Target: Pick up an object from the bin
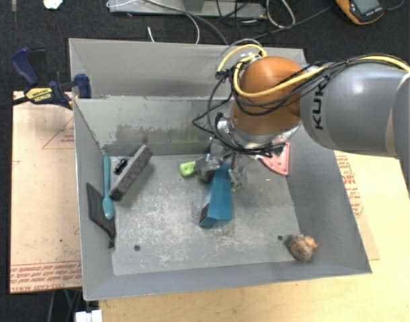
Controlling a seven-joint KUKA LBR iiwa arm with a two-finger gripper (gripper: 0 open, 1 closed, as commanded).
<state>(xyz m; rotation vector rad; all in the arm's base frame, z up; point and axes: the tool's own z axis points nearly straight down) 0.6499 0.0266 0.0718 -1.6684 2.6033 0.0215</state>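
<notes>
Teal block (217, 203) near middle of bin (191, 247) floor, leaning: lower end down on the floor, upper end up between fingers of gripper (223, 171). Fingers clamped on that upper end, close to its tip.

Risks, as judged:
- Pivoting or slipping out on lift, from long body hanging below an end-on grip.
- Lower corner dragging on floor if carried sideways before rising.
- Small green piece (186, 170) just beside gripper toward left wall, liable to be knocked.

Pink piece (280, 159) near right wall and brown lump (302, 247) at front right corner, both well apart.
</notes>
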